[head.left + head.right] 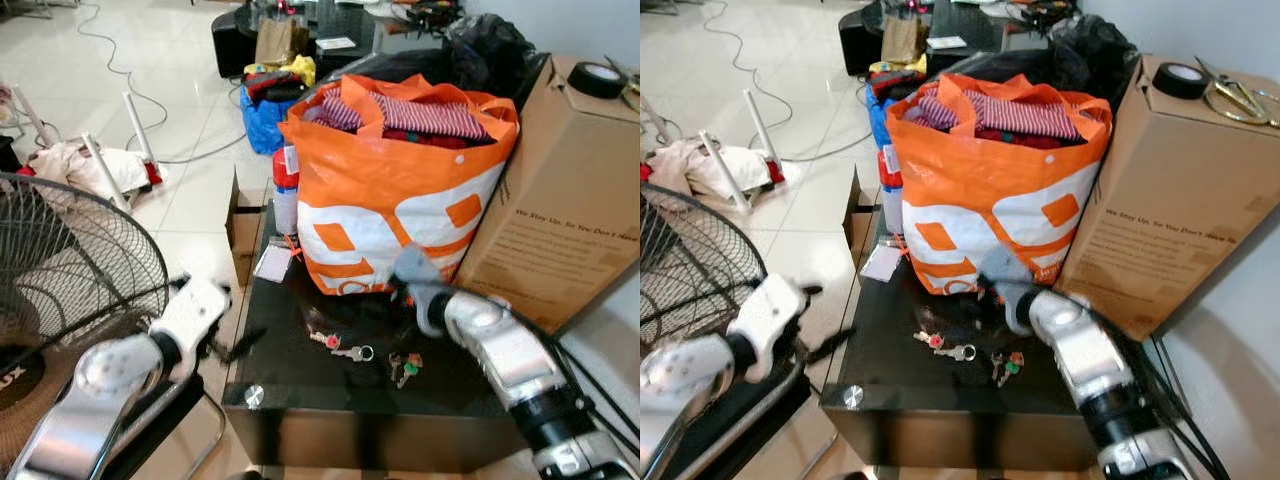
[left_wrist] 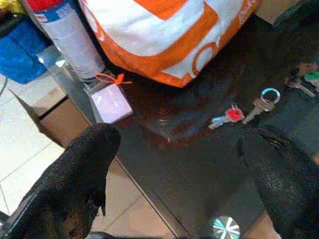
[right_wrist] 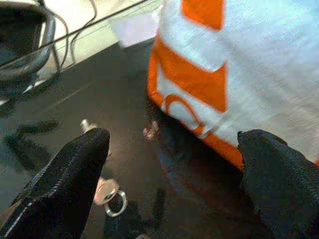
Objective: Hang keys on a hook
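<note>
A round black wire-grille fan [image 1: 70,270] is seen at the far left, beside the low black glossy table [image 1: 300,400]. The left gripper [image 2: 174,164] is held off the table's left edge, its two black fingers [image 2: 79,169] spread apart and empty. A red-and-white cylindrical canister [image 1: 286,185] and a small pale card with an orange tie [image 1: 274,262] are placed at the table's back left corner. A large orange-and-white plastic bag stuffed with striped clothes [image 1: 400,200] is set along the back edge. Two loose key sets are laid near the front edge: a silver key on a ring with a red-tagged key [image 1: 342,347], and, just beside it, a darker bunch with a green tag [image 1: 404,367]. The right gripper [image 3: 169,169] is poised above the keys, fingers released and wide. A tall brown cardboard box [image 1: 565,190] is stood at the right.
</note>
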Controlling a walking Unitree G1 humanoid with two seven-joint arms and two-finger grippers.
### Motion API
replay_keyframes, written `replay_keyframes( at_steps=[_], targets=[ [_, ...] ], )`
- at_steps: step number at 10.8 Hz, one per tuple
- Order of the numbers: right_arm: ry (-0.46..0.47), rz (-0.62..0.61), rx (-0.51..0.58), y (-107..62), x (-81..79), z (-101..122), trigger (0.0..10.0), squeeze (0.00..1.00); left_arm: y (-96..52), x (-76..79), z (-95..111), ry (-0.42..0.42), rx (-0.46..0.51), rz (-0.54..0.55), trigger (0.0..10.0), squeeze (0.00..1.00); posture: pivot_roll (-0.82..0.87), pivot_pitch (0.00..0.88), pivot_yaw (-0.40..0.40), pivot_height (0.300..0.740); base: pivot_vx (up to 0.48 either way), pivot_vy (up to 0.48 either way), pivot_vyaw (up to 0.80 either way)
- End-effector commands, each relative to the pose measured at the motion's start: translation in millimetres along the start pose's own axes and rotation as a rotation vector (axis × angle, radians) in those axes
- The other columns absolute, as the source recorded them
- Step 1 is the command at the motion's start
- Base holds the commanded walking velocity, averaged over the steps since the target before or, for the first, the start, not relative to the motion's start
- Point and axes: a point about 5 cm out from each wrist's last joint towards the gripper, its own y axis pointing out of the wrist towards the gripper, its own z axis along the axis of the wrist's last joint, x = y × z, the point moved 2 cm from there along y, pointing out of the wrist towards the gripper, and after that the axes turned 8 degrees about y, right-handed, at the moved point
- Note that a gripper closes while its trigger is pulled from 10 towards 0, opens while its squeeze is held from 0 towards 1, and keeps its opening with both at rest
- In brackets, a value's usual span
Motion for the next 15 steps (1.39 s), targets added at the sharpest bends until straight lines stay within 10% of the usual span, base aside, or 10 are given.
replay_keyframes(
  at_steps=[1,2,3,6,12,15],
  targets=[
    [-0.009,-0.009,-0.017,-2.4,5.9,-1,10.0,1.0,1.0,4.0,1,0.019,-0.003,-0.045,10.0,0.0,-0.03,0.0,-0.013,0.74,0.0,0.0,0.0],
    [-0.016,0.014,-0.108,-0.4,8.0,-12,10.0,0.64,7.4,3.5,-5,0.034,-0.031,-0.061,10.0,0.0,-0.05,0.0,-0.013,0.74,0.0,0.0,0.0],
    [-0.024,0.038,-0.17,3.8,8.2,-20,10.0,0.0,12.2,2.3,-6,0.042,-0.038,-0.066,10.0,0.0,-0.07,0.0,-0.007,0.74,0.0,0.0,0.0],
    [-0.027,-0.06,-0.246,22.9,21.1,-28,10.0,0.0,25.4,6.4,2,0.061,-0.004,-0.108,10.0,0.0,-0.12,0.0,0.03,0.74,0.0,0.0,0.0],
    [0.071,-0.084,-0.217,-3.0,30.8,-65,10.0,0.0,39.6,41.8,1,0.061,-0.034,-0.388,10.0,0.0,-0.17,0.0,0.031,0.74,0.0,0.0,0.0],
    [0.131,-0.067,-0.173,-14.6,17.2,-85,10.0,0.0,44.6,36.0,-7,0.073,-0.061,-0.415,10.0,0.0,-0.24,0.0,0.106,0.74,0.0,0.0,0.0]
  ],
)
